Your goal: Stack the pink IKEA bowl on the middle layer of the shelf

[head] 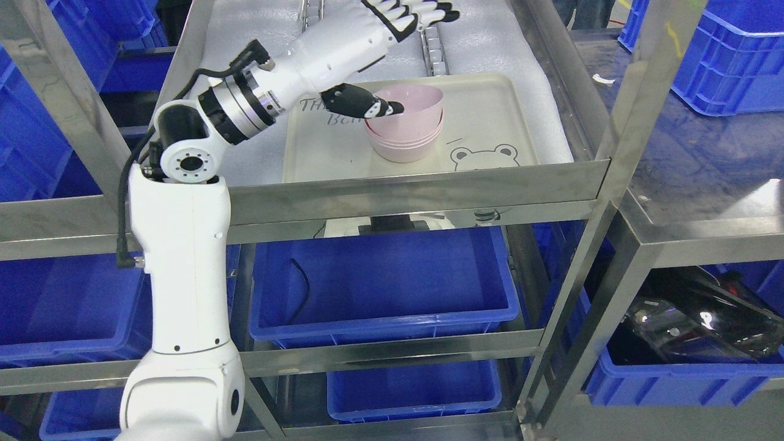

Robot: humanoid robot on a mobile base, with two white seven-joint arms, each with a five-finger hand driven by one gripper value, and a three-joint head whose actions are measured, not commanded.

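Note:
A stack of pink bowls (407, 142) stands on a cream tray (484, 110) with a bear print, on a steel shelf layer. The top bowl (416, 105) sits slightly tilted inside the ones below. My left arm comes up from the lower left and reaches over the shelf's front rail. My left hand (411, 60) is open, its fingers (422, 12) stretched flat towards the back of the shelf, well past the bowls. Its black thumb (361, 103) lies at the left rim of the top bowl. Nothing is held.
The shelf's front rail (429, 190) and slanted steel posts (643, 104) frame the layer. A blue bin (380, 288) sits on the layer below, with more blue bins (413, 389) underneath and to the left. Blue crates (729, 61) stand at the far right.

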